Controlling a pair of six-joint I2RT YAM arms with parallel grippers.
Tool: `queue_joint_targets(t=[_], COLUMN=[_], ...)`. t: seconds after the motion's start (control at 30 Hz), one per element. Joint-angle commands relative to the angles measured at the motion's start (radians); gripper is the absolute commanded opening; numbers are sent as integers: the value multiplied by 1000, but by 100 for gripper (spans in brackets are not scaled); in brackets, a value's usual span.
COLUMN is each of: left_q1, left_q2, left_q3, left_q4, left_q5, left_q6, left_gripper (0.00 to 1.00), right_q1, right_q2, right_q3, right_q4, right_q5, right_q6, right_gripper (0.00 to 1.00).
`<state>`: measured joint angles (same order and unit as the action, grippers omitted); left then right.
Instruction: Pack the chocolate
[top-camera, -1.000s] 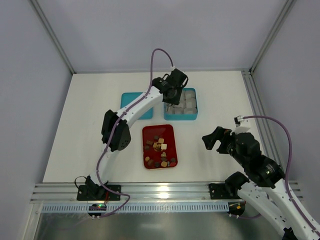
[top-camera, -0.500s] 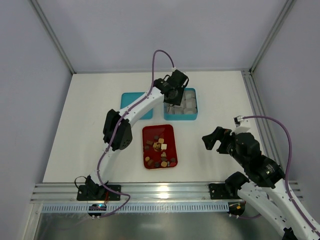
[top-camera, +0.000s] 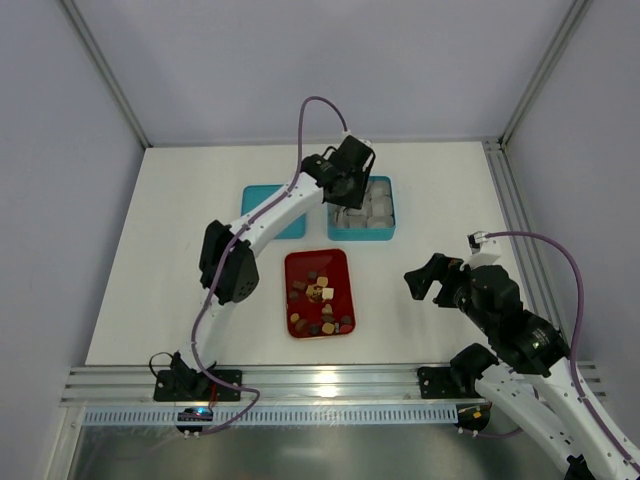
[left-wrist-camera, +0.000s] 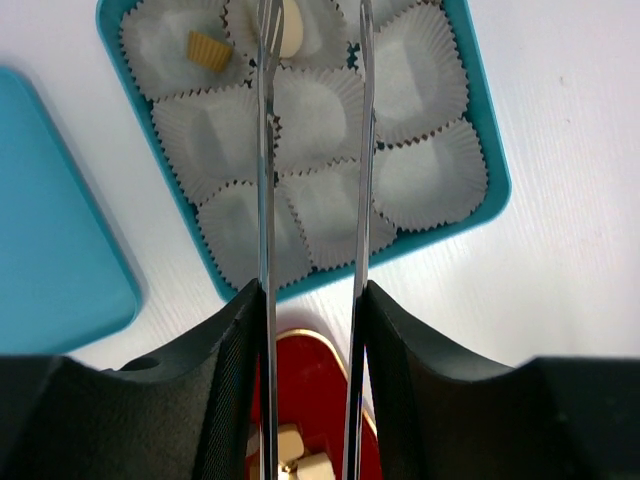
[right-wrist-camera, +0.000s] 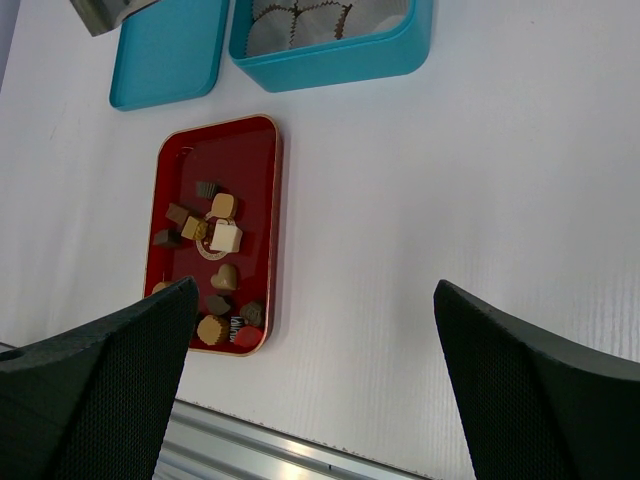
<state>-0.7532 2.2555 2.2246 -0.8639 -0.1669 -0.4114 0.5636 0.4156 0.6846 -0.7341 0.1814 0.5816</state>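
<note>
Several small chocolate pieces (top-camera: 318, 295) (right-wrist-camera: 215, 235) lie in the red tray (top-camera: 340, 258) (right-wrist-camera: 275, 200). My left gripper (top-camera: 345, 180) (left-wrist-camera: 312, 300) hangs over the teal box (top-camera: 362, 232) (left-wrist-camera: 490, 150) and is shut on metal tweezers (left-wrist-camera: 266, 180). The tweezers' prongs stand apart above the white paper cups (left-wrist-camera: 420, 70). A cream piece (left-wrist-camera: 291, 30) lies in a cup beside the left prong. A tan piece (left-wrist-camera: 207, 47) lies in the neighbouring cup. My right gripper (top-camera: 425, 278) (right-wrist-camera: 315, 290) is open over bare table to the right of the tray, with nothing in it.
The box's teal lid (top-camera: 255, 205) (left-wrist-camera: 50, 230) (right-wrist-camera: 165, 55) lies flat left of the box, partly under the left arm. An aluminium rail (top-camera: 320, 385) runs along the table's near edge. Frame posts stand at the far corners.
The left gripper has shifted slightly toward the far side over the box, and the tweezers' prongs have spread a little. The right arm has not moved.
</note>
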Motion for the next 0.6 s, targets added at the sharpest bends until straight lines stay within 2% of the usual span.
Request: queue_joint_targets(t=[0.0,0.17,0.4,0.57], left_q1=[-12,-24,-67,-113], left_q2=[-168,-322,-549,-692], left_q3=[-48,-183,-468,-617], left_q4=[36,16,-14,-64], left_q5=[26,24,13,-19], left_q6=[-7,-23,-61,-101], left_gripper=[43,42,42,42], right_q1=[4,4,5,4], right_q2=[-9,-5,28,42], right_q3=[13,-10,-37,-60], right_q4=[38,68,120,150], right_q5=[10,6,-2,-8], right_q6=[-5,0,-2,4], right_gripper=[100,100,100,100])
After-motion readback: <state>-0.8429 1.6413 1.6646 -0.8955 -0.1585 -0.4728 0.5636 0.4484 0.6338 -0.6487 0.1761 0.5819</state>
